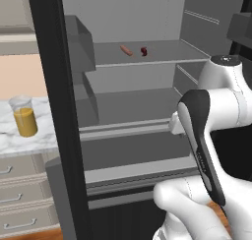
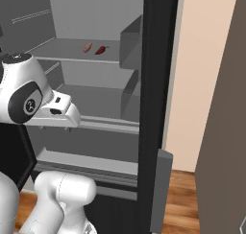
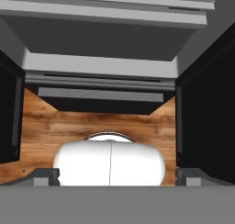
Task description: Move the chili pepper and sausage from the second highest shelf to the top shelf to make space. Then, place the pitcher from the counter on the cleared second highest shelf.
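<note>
Arm folded low, fingers (image 3: pixel 46 176) apart (pointing floorward)

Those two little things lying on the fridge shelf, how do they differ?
The sausage is a straight pinkish-orange link; the chili pepper is dark red and curved. The sausage looks slightly longer than the pepper. In the left base view the sausage lies left of the pepper. Both are small and rest apart on the same grey shelf.

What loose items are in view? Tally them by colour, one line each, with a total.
Pinkish-orange: 1, the sausage on a fridge shelf
Dark red: 1, the chili pepper beside it
Orange-yellow: 1, the pitcher on the counter
Total: 3
</note>
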Robot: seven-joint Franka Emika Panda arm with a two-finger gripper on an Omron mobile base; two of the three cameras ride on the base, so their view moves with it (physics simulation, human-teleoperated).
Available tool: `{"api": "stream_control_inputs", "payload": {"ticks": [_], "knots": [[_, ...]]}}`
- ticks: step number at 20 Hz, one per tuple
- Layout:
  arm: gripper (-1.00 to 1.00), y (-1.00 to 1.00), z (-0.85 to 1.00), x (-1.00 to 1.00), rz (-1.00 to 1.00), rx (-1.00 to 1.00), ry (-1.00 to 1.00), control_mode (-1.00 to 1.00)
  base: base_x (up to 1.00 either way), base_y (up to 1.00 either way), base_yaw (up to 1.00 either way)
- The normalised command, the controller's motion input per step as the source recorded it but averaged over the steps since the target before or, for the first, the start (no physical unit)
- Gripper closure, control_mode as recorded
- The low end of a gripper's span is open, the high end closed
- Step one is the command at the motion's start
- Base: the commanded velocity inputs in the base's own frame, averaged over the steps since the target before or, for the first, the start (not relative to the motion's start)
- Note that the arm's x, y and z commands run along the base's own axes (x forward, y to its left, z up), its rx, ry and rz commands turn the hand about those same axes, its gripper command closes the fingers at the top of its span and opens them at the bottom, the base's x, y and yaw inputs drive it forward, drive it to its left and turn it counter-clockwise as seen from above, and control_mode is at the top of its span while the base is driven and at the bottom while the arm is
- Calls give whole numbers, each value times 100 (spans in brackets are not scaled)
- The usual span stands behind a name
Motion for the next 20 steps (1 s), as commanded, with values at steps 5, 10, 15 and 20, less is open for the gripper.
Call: {"api": "stream_control_inputs", "payload": {"ticks": [5,10,15,20], "knots": [[-100,0,0,0,0,0,0,100,-54,4,17],[-100,0,0,0,0,0,0,100,-60,13,35],[-100,0,0,0,0,0,0,100,-15,47,46],[-100,0,0,0,0,0,0,100,0,69,50]]}}
